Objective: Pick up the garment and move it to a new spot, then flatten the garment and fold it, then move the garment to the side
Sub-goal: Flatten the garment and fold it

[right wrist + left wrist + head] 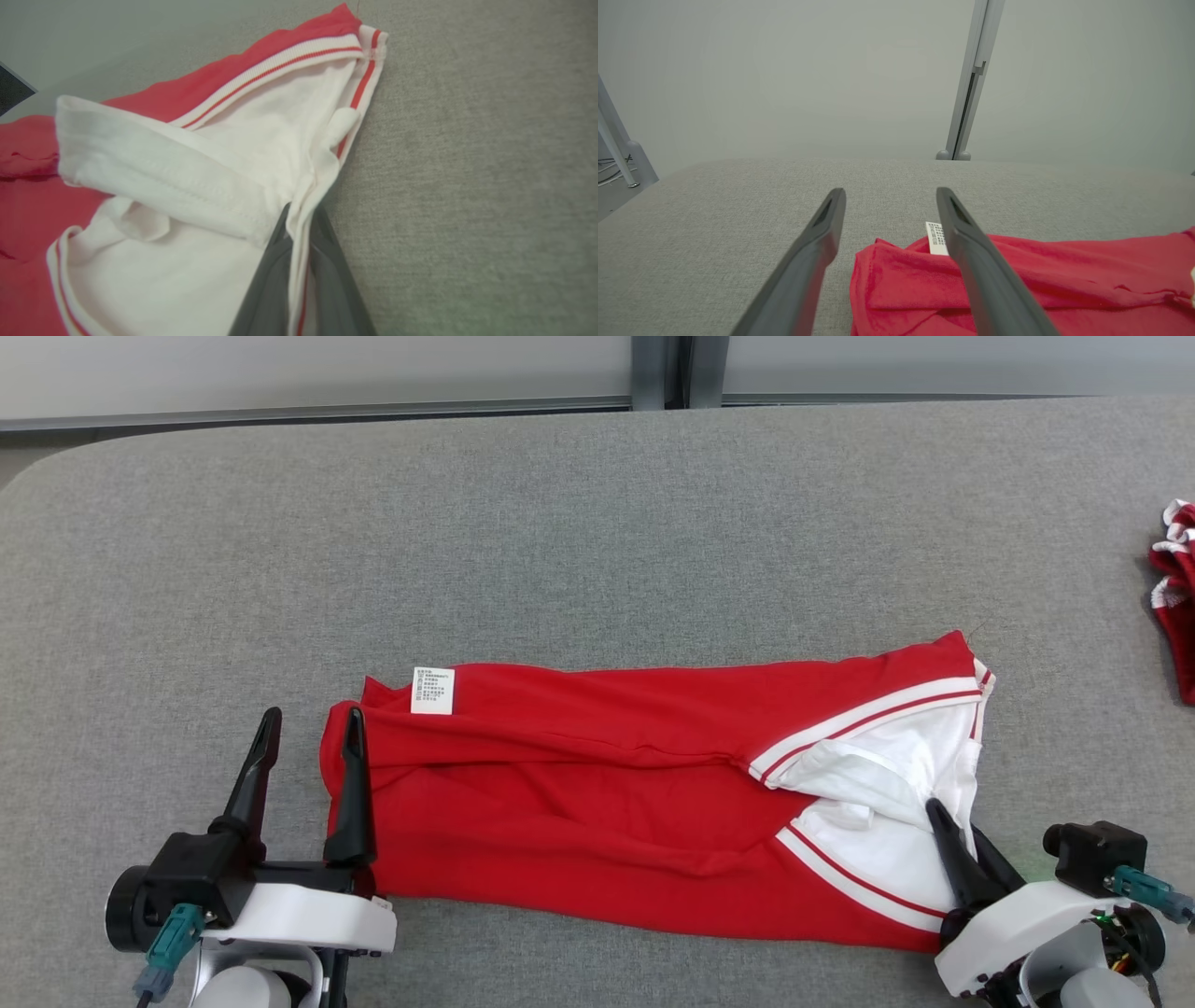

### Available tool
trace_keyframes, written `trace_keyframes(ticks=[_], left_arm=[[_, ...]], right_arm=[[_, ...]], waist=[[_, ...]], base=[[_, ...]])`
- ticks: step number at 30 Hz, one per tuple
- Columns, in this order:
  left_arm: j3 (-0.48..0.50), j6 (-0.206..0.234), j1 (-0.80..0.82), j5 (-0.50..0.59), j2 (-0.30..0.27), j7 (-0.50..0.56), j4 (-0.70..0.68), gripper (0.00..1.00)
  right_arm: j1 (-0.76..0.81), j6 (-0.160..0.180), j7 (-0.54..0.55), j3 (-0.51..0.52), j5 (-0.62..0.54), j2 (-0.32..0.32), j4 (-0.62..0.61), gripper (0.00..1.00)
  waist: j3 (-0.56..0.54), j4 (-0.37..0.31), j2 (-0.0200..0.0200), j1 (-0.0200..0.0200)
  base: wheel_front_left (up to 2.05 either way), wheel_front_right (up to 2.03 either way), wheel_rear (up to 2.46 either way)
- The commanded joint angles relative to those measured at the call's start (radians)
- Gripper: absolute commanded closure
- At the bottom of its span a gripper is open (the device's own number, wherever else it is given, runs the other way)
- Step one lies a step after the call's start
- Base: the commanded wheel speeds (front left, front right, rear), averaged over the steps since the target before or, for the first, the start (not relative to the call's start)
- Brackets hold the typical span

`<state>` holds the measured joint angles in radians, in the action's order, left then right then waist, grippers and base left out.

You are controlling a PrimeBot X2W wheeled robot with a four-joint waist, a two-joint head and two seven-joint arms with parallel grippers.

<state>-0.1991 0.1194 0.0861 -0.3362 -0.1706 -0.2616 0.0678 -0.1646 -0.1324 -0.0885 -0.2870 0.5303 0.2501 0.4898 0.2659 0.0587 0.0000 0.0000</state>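
Observation:
A red garment (607, 784) with white striped trim lies folded lengthwise across the near part of the grey table (597, 541); a white care label (433, 691) shows near its left end. My left gripper (313, 723) stands open at that left end, one finger over the red cloth (924, 289), the other over bare table. My right gripper (952, 831) is shut on the garment's white edge (299, 233) at the right end, the cloth pinched between its fingers (327, 280).
Another red and white piece of clothing (1178, 607) lies bunched at the table's far right edge. The table's rounded far-left corner (56, 467) meets a pale wall with a grey post (971, 79). Bare grey surface stretches beyond the garment.

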Motion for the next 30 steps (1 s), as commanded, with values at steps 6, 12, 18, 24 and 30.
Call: trace_keyframes(ticks=[6, 12, 18, 24, 30], left_arm=[[0.024, -0.02, 0.016, 0.017, 0.009, -0.004, -0.006, 0.0], [0.034, -0.031, 0.015, 0.028, 0.018, -0.004, -0.005, 0.0], [0.045, -0.042, 0.016, 0.039, 0.028, -0.004, 0.0, 0.0], [0.056, -0.048, 0.008, 0.046, 0.034, -0.004, -0.001, 0.0], [0.063, -0.051, 0.001, 0.054, 0.034, -0.004, 0.002, 0.0]], right_arm=[[0.019, 0.009, -0.013, 0.028, 0.011, 0.08, 0.028, 1.0], [0.015, 0.005, -0.044, 0.111, 0.005, 0.153, 0.016, 1.0], [0.009, 0.003, -0.048, 0.139, 0.0, 0.189, -0.015, 1.0], [-0.001, 0.003, -0.031, 0.12, -0.043, 0.178, -0.147, 1.0], [-0.022, 0.003, 0.058, 0.042, -0.147, 0.162, -0.394, 1.0]], waist=[[0.006, -0.019, 0.0, 0.0], [0.004, -0.027, 0.0, 0.0], [0.0, -0.031, 0.0, 0.0], [-0.009, -0.042, 0.0, 0.0], [-0.019, -0.057, 0.0, 0.0]], base=[[0.0, 0.0, 0.0], [0.0, 0.0, 0.0], [0.0, 0.0, 0.0], [0.0, 0.0, 0.0], [0.0, 0.0, 0.0]])
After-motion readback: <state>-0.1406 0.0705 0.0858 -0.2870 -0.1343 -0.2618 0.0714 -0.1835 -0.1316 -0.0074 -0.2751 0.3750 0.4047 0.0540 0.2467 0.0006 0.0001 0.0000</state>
